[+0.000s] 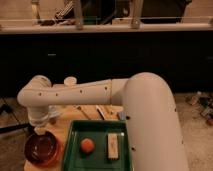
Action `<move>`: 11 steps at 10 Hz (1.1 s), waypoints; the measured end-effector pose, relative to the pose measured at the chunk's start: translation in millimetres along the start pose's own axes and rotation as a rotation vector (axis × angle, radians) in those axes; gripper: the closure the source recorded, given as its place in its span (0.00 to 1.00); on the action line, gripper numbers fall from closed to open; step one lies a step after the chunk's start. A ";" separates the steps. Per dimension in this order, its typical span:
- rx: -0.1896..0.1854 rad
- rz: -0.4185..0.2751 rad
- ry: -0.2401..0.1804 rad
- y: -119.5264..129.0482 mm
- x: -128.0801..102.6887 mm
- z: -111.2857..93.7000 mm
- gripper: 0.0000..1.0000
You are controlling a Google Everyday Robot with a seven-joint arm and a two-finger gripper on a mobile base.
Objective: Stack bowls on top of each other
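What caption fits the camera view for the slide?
White arm reaches over the table, end effector holding the maroon bowl over the orange bowl, beside the green tray.

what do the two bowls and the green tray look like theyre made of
The maroon bowl looks glazed, perhaps ceramic or glass: its dark inside shines. It is held over the orange bowl, whose flat, bright rim suggests plastic. The green tray looks like moulded plastic, with an even colour and faint sheen. The gripper holds the maroon bowl by its rim, left of the tray.
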 end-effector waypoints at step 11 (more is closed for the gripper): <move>-0.062 0.020 0.049 -16.1 6.0 34.3 1.00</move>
